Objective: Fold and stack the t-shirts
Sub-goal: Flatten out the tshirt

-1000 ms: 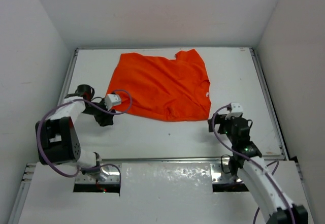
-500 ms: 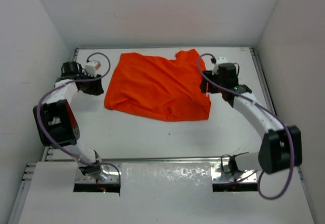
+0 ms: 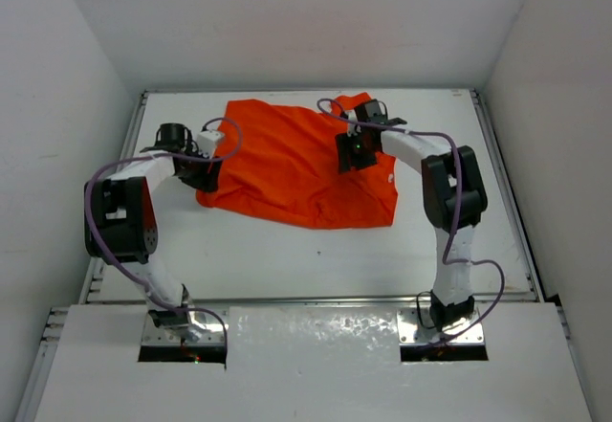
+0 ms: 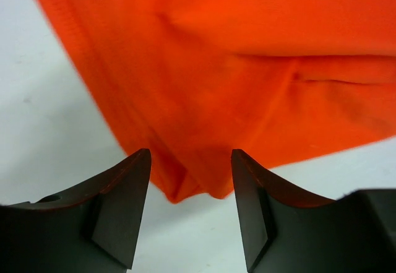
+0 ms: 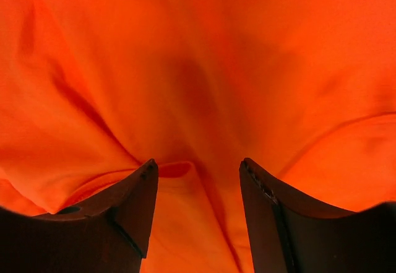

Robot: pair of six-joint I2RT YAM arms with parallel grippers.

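Observation:
The bright orange-red t-shirt (image 3: pixel 296 168) lies spread and rumpled on the white table, towards the back. My left gripper (image 3: pixel 207 166) is open at the shirt's left edge; in the left wrist view a folded corner of the shirt (image 4: pixel 198 186) lies between the open fingers, with bare table under them. My right gripper (image 3: pixel 350 152) is open over the shirt's upper right part. In the right wrist view the cloth (image 5: pixel 198 69) fills the frame, and a raised fold (image 5: pixel 185 171) sits between the fingers.
The white table (image 3: pixel 287 250) has raised rails along its left (image 3: pixel 129 154) and right (image 3: pixel 502 183) sides. White walls close in the back and both sides. Both arms' purple cables loop above the table.
My left gripper moved from the bare table to the shirt's left edge. My right gripper moved left from the shirt's right side onto the cloth. The shirt's left part looks unchanged.

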